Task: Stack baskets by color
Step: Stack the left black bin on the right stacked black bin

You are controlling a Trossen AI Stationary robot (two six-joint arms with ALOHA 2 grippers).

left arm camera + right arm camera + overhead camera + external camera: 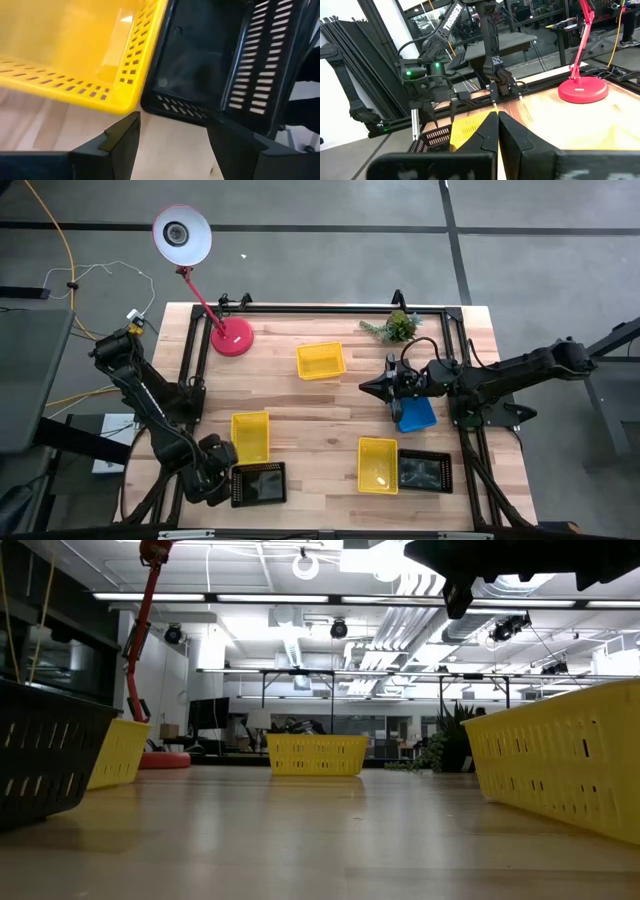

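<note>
The left tool (222,470) is hovering over the near left part of the table (320,430), its fingers (122,140) standing apart and holding nothing. Just ahead of those fingers, a yellow basket (75,50) and a black basket (210,65) are sitting side by side, their corners almost touching; in the high view the black one (258,484) is lying right beside the tool and the yellow one (250,436) just beyond it.

The right tool (372,387) is waiting above the right middle of the table, its fingers (492,135) pressed fully together and gripping nothing. A blue basket (417,415) is resting just beside and partly under this arm. Nearer the front edge from that tool, a second yellow basket (378,464) is standing against a second black basket (425,471). A third yellow basket (320,361) is lying alone toward the back of the table, well apart from both tools.

A red lamp (231,336) is standing at the back left, and a small plant (395,327) at the back right.
</note>
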